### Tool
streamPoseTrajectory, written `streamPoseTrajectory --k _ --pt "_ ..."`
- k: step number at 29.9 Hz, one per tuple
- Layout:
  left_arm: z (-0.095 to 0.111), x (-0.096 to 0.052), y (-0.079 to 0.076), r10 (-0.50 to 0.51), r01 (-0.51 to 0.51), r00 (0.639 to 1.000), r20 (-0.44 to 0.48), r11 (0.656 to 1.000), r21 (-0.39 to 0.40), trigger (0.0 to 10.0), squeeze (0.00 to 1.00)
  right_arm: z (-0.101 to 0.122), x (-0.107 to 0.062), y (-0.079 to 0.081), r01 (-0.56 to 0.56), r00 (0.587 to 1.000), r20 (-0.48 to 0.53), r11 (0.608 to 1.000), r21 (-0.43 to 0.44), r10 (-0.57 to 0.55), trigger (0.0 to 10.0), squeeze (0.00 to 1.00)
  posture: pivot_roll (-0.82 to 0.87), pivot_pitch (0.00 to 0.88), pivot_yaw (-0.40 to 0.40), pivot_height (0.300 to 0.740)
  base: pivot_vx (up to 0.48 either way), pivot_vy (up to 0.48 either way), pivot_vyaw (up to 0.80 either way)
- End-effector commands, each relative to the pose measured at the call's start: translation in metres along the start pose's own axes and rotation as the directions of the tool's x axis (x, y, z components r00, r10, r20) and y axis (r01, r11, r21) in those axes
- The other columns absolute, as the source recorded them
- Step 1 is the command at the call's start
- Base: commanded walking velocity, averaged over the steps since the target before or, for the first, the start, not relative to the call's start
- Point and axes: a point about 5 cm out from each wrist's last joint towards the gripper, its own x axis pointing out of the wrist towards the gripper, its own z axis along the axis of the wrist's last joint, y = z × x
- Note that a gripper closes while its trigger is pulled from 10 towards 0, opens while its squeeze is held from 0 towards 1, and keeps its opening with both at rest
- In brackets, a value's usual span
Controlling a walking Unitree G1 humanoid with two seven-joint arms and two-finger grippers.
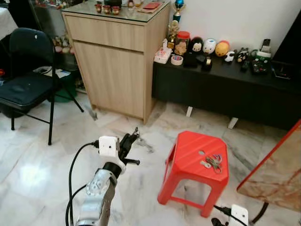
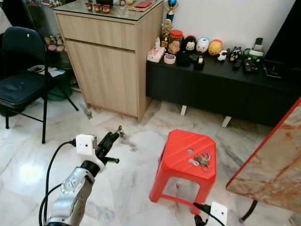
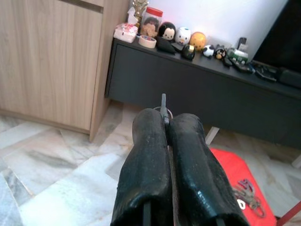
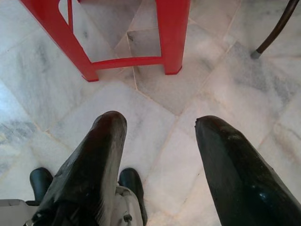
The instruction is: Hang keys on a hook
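Keys (image 1: pixel 214 163) lie loose on top of the red stool (image 1: pixel 188 155), but I read the pickup of one bunch as already done. My left gripper (image 1: pixel 133 139) hangs over the floor well left of the stool, fingers (image 3: pixel 150 155) clenched on a bunch of keys on a ring. My right gripper (image 4: pixel 160 155), fingers spread and empty, hovers low by the stool's legs.

Glossy red plastic stool (image 1: pixel 195 157), polished marble floor (image 1: pixel 33 174)
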Motion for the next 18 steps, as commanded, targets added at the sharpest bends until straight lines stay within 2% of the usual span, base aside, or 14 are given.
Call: streamPoseTrajectory --k 1,10,15,18 --pt "0.0044 0.0009 -0.0015 -0.013 0.013 1.000 0.023 1.000 0.014 10.0 0.00 0.0021 0.0001 -0.0010 0.006 1.000 0.012 1.000 0.008 -0.006 10.0 0.00 0.02 0.000 -0.073 0.740 0.000 -0.311 0.00" --pt "0.0046 0.0010 -0.0023 -0.014 0.013 1.000 0.027 1.000 0.015 10.0 0.00 0.0020 0.0000 -0.0011 0.011 1.000 0.018 1.000 0.023 -0.011 10.0 0.00 0.02 0.000 -0.073 0.740 0.000 -0.397 0.00" --pt "0.0049 0.0018 -0.0026 -0.013 0.012 1.000 0.027 1.000 0.015 10.0 0.00 0.0024 0.0002 -0.0012 0.006 1.000 0.007 1.000 0.005 -0.006 10.0 0.00 0.02 0.007 -0.077 0.740 0.000 -0.397 -0.70" --pt "0.0048 0.0020 -0.0026 -0.009 0.009 1.000 0.027 1.000 0.006 10.0 0.00 0.0027 0.0002 -0.0015 0.007 1.000 0.007 1.000 0.005 -0.007 10.0 0.00 0.02 0.009 -0.078 0.740 0.000 0.000 -0.73"
